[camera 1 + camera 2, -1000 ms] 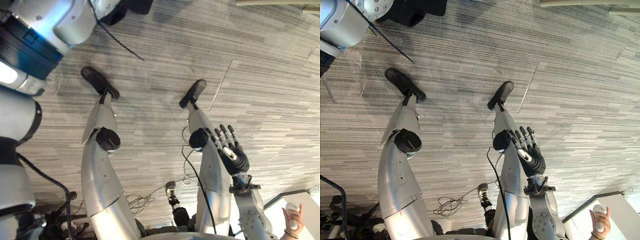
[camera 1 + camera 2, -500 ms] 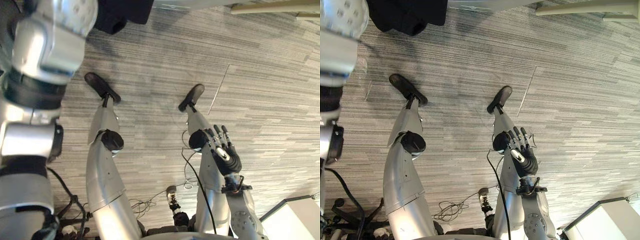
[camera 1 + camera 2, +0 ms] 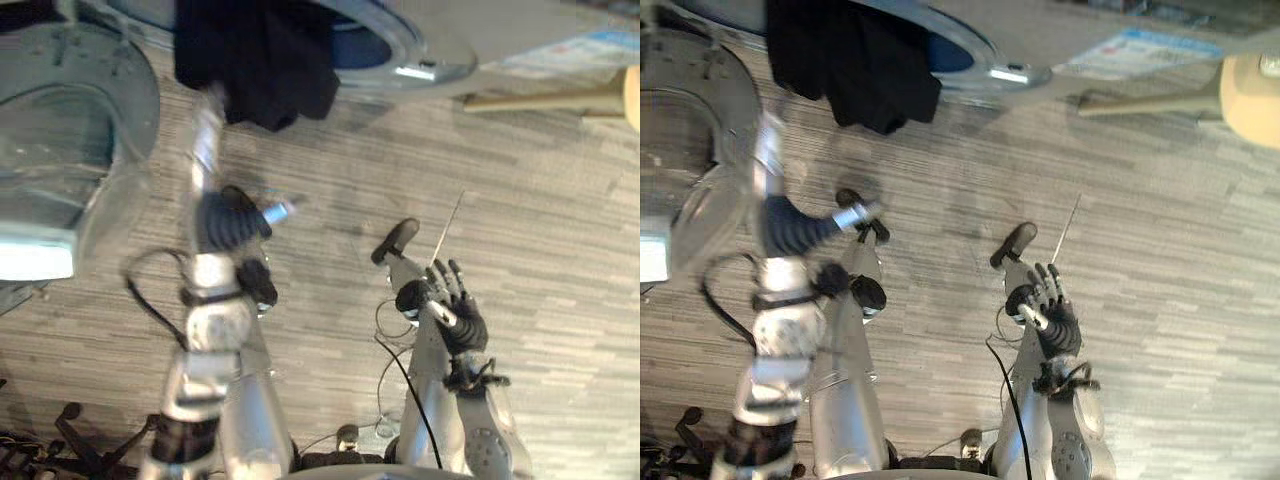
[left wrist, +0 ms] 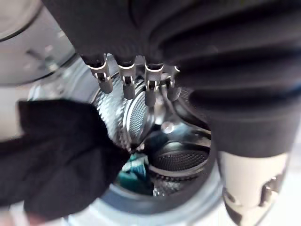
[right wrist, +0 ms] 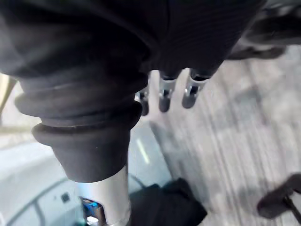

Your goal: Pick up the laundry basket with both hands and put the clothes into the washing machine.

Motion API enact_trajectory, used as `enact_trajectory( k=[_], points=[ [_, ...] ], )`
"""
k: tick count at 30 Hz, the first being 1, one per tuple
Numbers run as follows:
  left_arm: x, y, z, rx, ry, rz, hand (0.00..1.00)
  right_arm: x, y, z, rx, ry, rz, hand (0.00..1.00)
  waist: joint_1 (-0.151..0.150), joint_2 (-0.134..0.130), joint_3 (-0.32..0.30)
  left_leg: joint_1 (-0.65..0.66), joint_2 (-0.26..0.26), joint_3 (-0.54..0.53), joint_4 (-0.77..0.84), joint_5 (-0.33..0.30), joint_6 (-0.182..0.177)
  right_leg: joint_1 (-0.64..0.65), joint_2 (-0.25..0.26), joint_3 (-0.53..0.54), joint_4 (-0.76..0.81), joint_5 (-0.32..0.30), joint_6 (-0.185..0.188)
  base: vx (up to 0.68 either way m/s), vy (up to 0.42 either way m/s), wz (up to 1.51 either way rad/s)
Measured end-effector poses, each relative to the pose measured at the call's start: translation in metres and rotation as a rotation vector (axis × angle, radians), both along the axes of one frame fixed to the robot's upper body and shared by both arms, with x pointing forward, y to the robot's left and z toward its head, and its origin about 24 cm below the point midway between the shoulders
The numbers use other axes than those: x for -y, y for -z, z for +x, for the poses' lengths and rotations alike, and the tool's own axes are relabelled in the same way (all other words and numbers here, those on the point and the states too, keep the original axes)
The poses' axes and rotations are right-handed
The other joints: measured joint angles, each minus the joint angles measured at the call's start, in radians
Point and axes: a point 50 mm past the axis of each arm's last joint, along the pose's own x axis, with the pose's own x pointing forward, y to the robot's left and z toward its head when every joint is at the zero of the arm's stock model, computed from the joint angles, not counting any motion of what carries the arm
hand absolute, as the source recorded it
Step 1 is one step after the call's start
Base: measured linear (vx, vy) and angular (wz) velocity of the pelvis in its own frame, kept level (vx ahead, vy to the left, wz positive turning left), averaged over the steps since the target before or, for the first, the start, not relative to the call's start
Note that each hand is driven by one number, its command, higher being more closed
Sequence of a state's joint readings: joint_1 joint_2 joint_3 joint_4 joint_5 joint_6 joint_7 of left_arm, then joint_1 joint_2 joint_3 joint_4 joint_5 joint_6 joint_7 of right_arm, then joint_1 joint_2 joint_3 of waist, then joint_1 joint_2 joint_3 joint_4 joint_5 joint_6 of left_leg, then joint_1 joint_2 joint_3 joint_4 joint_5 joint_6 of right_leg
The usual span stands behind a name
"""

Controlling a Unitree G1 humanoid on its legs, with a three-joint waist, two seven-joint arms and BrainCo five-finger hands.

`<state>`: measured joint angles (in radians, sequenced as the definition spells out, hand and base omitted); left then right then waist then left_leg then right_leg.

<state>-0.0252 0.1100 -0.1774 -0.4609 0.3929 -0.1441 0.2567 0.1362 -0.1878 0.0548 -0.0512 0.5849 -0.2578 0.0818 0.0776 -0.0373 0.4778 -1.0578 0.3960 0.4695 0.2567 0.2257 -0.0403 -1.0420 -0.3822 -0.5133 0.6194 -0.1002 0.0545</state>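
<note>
The view is swinging up since a second ago to take in the washing machine (image 3: pixel 400 48), and the left robot hand (image 3: pixel 232 222) is rising toward its mouth, fingers loose and gripping nothing. A dark garment (image 3: pixel 262 62) is hanging over the door rim, half out and apparently awaiting a push inward. Its long axis is running from the drum (image 4: pixel 178 160) down toward the floor (image 3: pixel 560 250). The right robot hand (image 3: pixel 460 315) is idling low, fingers spread.
</note>
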Motion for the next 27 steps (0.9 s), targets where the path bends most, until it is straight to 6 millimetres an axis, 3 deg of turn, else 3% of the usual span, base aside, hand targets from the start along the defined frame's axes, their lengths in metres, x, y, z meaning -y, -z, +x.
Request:
enact_trajectory(
  k=[4, 5, 9, 12, 16, 20, 22, 27],
  points=[
    [0.012, 0.022, 0.006, -0.161, 0.181, -0.117, 0.0, 0.015, -0.057, 0.055, 0.152, 0.153, -0.377, 0.0, 0.046, 0.013, -0.006, 0.005, -0.051, -0.045, -0.043, 0.012, -0.013, 0.01, -0.039, -0.027, 0.044, -0.028, 0.006, 0.02, -0.013, 0.43],
    [0.014, 0.026, 0.007, -0.193, 0.227, -0.167, 0.0, 0.016, -0.078, 0.077, 0.184, 0.219, -0.485, 0.0, 0.062, 0.016, -0.006, -0.006, -0.066, -0.068, -0.052, 0.022, -0.012, 0.009, -0.053, -0.043, 0.064, -0.038, 0.003, 0.01, -0.016, 0.39],
    [0.029, 0.029, 0.004, -0.221, 0.319, -0.256, 0.0, 0.028, -0.131, 0.128, 0.205, 0.396, -0.627, 0.0, 0.116, 0.046, -0.006, -0.062, -0.104, -0.132, -0.079, 0.048, -0.009, -0.007, -0.098, -0.092, 0.12, -0.08, 0.008, 0.01, -0.028, 0.53],
    [0.03, 0.027, 0.003, -0.217, 0.324, -0.305, 0.0, 0.031, -0.143, 0.154, 0.145, 0.414, -0.706, 0.0, 0.133, 0.048, -0.006, -0.111, -0.133, -0.167, -0.076, 0.081, 0.021, -0.038, -0.131, -0.096, 0.167, -0.109, 0.009, 0.01, -0.055, 0.47],
    [0.032, 0.027, 0.004, -0.217, 0.323, -0.327, 0.0, 0.021, -0.144, 0.18, 0.031, 0.348, -0.769, 0.0, 0.149, 0.05, -0.005, -0.166, -0.144, -0.207, -0.057, 0.084, 0.019, -0.055, -0.152, -0.118, 0.208, -0.136, 0.014, -0.01, -0.065, 0.35],
    [0.033, 0.027, 0.004, -0.217, 0.321, -0.362, 0.0, 0.017, -0.135, 0.192, -0.095, 0.268, -0.835, 0.0, 0.158, 0.051, -0.005, -0.2, -0.154, -0.233, -0.038, 0.083, 0.017, -0.064, -0.174, -0.127, 0.232, -0.163, 0.021, -0.04, -0.063, 0.2],
    [0.036, 0.027, 0.003, -0.225, 0.349, -0.391, 0.0, 0.015, -0.136, 0.195, -0.122, 0.245, -0.861, 0.0, 0.158, 0.053, -0.006, -0.224, -0.156, -0.246, -0.029, 0.066, -0.003, -0.071, -0.178, -0.138, 0.242, -0.179, 0.026, -0.06, -0.041, 0.13],
    [0.041, 0.028, 0.003, -0.25, 0.397, -0.471, 0.0, 0.018, -0.137, 0.199, -0.2, 0.252, -0.875, 0.0, 0.18, 0.054, -0.007, -0.294, -0.173, -0.266, -0.005, 0.066, -0.003, -0.129, -0.208, -0.145, 0.293, -0.189, 0.018, -0.07, -0.038, 0.16]
  ],
)
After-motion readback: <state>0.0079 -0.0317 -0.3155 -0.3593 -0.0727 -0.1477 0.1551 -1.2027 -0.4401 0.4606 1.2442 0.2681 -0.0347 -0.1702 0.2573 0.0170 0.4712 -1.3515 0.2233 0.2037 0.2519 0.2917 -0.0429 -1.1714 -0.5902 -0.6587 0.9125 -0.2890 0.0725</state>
